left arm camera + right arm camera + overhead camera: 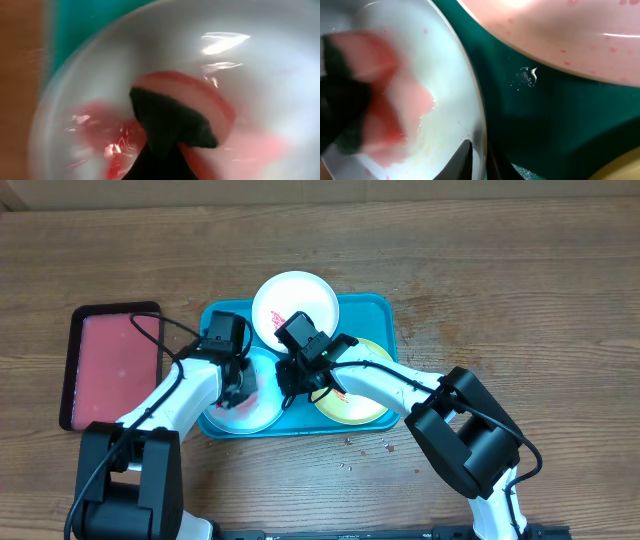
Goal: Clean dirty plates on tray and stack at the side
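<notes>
The teal tray (378,313) holds three plates. The white plate (295,302) with a red smear lies at its far edge, and the yellow-green plate (365,408) lies at the right under my right arm. The pale blue plate (264,406) lies at the front left. My left gripper (238,388) is shut on a red sponge with a dark scouring side (200,107) and presses it onto the pale blue plate (270,65); this view is blurred. My right gripper (479,161) is shut on that plate's rim (465,75), one finger inside and one outside.
A dark-rimmed red tray (110,365) lies left of the teal tray. Small crumbs (350,445) lie on the wooden table in front of the tray. In the right wrist view the white plate (560,35) and an edge of the yellow-green plate (626,171) show.
</notes>
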Robot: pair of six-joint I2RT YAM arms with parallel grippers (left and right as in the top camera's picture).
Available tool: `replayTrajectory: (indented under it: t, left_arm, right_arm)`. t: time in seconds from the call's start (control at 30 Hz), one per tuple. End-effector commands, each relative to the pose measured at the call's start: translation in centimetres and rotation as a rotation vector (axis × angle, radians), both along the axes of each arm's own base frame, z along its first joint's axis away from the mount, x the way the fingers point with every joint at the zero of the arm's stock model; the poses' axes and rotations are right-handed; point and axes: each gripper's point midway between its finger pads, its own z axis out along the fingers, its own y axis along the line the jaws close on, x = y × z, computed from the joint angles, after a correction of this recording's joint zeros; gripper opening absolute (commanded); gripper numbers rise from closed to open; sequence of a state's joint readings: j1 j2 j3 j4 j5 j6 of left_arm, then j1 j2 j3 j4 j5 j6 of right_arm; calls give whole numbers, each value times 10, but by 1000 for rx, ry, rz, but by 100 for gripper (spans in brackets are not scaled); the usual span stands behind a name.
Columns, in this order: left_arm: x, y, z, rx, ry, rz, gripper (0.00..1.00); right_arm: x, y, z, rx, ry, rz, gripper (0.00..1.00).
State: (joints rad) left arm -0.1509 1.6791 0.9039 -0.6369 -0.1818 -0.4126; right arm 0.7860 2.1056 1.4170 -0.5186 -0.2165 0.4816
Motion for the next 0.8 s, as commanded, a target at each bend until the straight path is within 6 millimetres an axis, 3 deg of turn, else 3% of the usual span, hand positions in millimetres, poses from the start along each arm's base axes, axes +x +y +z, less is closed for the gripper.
replayTrajectory:
  t: [0.0,0.1,0.23,0.3,0.37,0.43,0.47,0.63,0.73,0.77]
  left_arm:
    - [-31,74,11,427,114,59,4]
    - [-26,79,23,462,95,102,4]
    - [-6,56,26,320,58,93,4]
    - [6,19,19,102,49,36,4]
    - [18,-36,13,-203,25,-85,4]
    - [22,-68,16,-380,11,-126,4]
    - [23,-72,15,-405,9,-128,4]
    - [13,-61,-3,-343,59,-101,4]
    - [-3,-25,-22,-140,141,-62,4]
    - [-9,-1,-25,-15,170,-37,4]
  right_arm:
    - [-2,-1,-2,-9,-6,11,13]
    - [-2,-1,-2,-9,-6,11,13]
    - [-2,-1,-2,-9,-6,11,13]
    - [-1,0,-2,-5,-9,10,13]
    - [0,1,-1,-2,-13,10,13]
    - [0,1,-1,-2,-13,10,13]
    - [0,1,-1,-2,-13,10,13]
    - [0,1,-1,-2,-12,10,13]
    - [-1,0,-1,-3,-11,10,13]
    - [-1,0,-2,-4,-10,11,13]
